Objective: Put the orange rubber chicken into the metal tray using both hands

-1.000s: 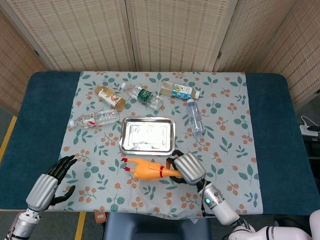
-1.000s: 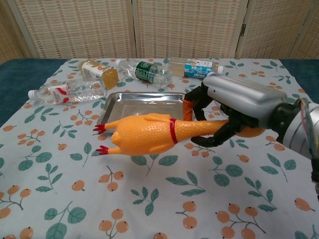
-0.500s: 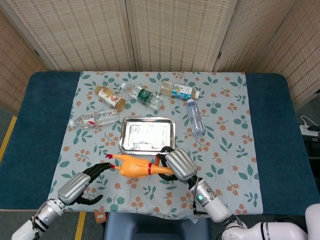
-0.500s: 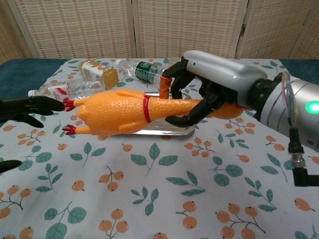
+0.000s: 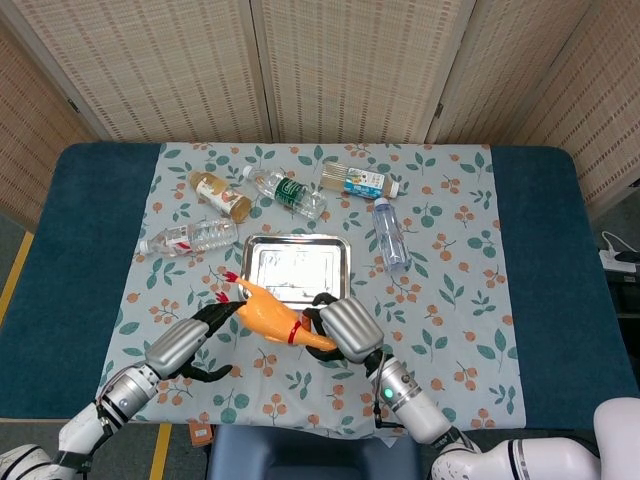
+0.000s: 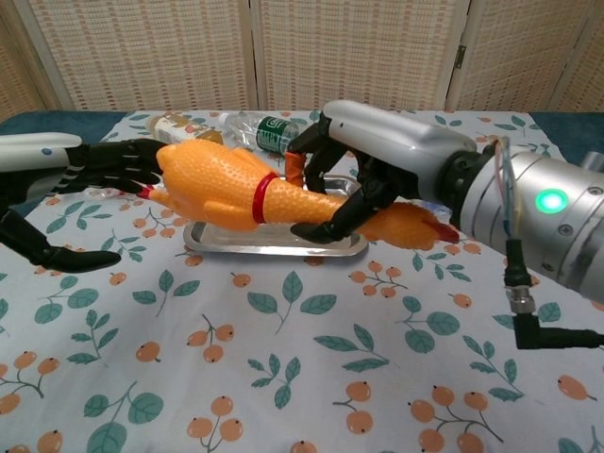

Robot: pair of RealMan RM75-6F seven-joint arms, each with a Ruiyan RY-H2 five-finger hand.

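Observation:
The orange rubber chicken (image 6: 212, 179) hangs in the air, tilted, with its body up to the left and its neck down to the right. My right hand (image 6: 368, 165) grips its neck just past the red collar; the head view shows that hand (image 5: 340, 328) in front of the metal tray (image 5: 310, 265). My left hand (image 6: 85, 175) reaches in from the left with its fingers (image 6: 132, 160) spread against the chicken's feet end and its thumb well below, apart from the toy. In the chest view the tray (image 6: 274, 247) lies flat beneath the chicken (image 5: 268, 312).
Several bottles lie on the floral cloth behind and beside the tray: a brown one (image 5: 220, 194), a green-labelled one (image 5: 288, 191), a clear one (image 5: 190, 238), a juice bottle (image 5: 358, 181) and a blue-capped one (image 5: 391, 233). Wicker screens stand behind the table.
My right hand has lifted the chicken and carried it left, over the tray's front edge. My left hand has come up from the table's left front to touch the feet end.

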